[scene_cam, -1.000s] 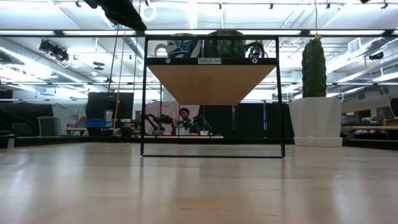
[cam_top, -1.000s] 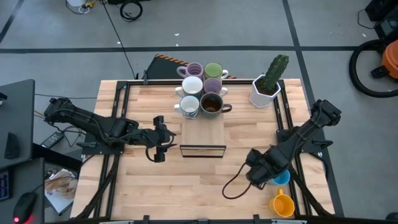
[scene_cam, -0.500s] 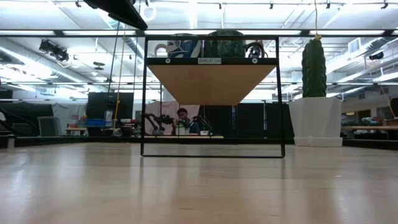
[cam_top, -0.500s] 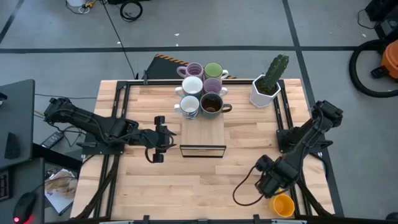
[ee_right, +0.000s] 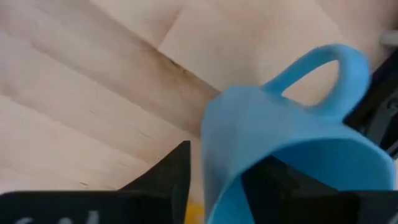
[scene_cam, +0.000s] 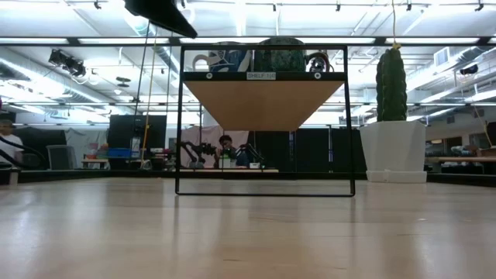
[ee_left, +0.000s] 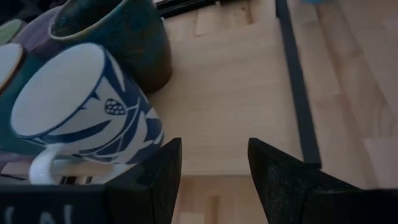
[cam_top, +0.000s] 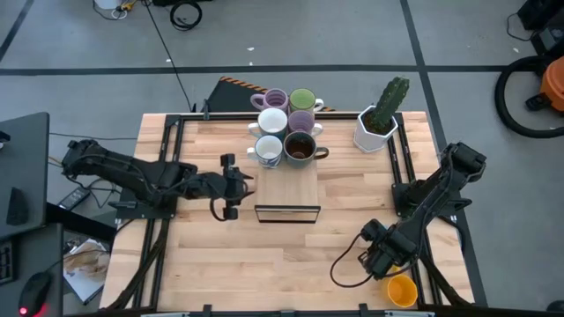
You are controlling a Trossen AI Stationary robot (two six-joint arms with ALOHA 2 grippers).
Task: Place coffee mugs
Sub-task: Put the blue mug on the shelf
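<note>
**Blue mug in the right tool, shelf half free**

The blue mug (ee_right: 292,149) sits between the right tool's (cam_top: 381,257) fingers — not yet clenched on its wall, judging by the wrist view — at the surface's (cam_top: 291,255) near right, just beside the orange mug (cam_top: 401,290). Six mugs (cam_top: 286,128) crowd the shelf's (cam_top: 287,189) far end, leaving its near half free. The left tool (cam_top: 231,187), released, waits beside the shelf's left edge.

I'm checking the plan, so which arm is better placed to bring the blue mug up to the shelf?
Right. The right claw is already at the blue mug, one finger apparently inside it. The left claw is open and empty beside the shelf.
</note>
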